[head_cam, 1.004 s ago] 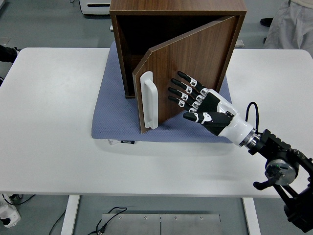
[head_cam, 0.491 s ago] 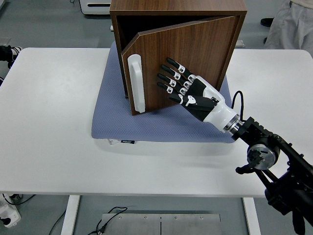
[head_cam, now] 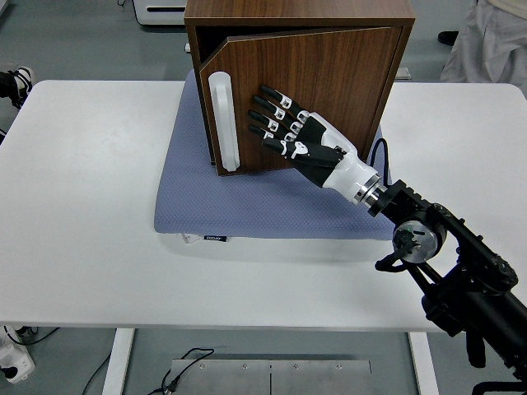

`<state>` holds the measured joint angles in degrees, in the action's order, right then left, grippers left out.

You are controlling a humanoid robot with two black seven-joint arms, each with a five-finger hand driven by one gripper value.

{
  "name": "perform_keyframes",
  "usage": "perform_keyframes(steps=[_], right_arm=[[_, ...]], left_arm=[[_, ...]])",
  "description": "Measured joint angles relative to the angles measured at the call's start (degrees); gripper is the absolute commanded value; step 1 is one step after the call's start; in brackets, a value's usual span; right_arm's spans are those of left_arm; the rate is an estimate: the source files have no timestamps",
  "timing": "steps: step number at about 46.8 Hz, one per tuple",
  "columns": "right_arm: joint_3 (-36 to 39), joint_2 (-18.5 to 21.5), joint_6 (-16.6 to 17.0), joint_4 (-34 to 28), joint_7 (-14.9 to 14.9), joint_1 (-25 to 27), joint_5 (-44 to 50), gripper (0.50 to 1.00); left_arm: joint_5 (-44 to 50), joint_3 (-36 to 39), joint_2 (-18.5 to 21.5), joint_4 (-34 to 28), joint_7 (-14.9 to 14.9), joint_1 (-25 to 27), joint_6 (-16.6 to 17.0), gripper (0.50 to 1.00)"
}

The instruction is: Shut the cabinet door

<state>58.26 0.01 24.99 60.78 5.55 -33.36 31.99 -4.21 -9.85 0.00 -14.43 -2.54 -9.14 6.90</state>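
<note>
Robot hand [head_cam: 290,132] flat against cabinet door [head_cam: 329,90], narrowly ajar

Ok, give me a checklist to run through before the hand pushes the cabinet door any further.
1. Right hand flat on the cabinet door, fingers spread: ok.
2. Door fully shut: not ok, a gap remains at the handle side.
3. White handle clear of the fingers: ok.
4. Cabinet sitting on the blue mat: ok.
5. Anything inside blocking the door: cannot tell.
6. Left hand out of the way: ok, not in view.
</note>
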Motion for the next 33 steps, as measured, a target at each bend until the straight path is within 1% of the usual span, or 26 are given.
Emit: perform_keyframes(steps=[20, 33], right_arm=[[0.8, 0.0, -0.8, -8.5, 0.6, -5.7, -1.1, 1.0], [0.3, 0.0, -0.7, -8.2, 0.8, -5.7, -2.9, 1.0]], left_arm=[[0.0, 0.0, 0.0, 0.0, 0.0, 0.0, 0.0, 1.0], [0.0, 0.0, 0.0, 0.0, 0.0, 0.0, 0.0, 1.0]])
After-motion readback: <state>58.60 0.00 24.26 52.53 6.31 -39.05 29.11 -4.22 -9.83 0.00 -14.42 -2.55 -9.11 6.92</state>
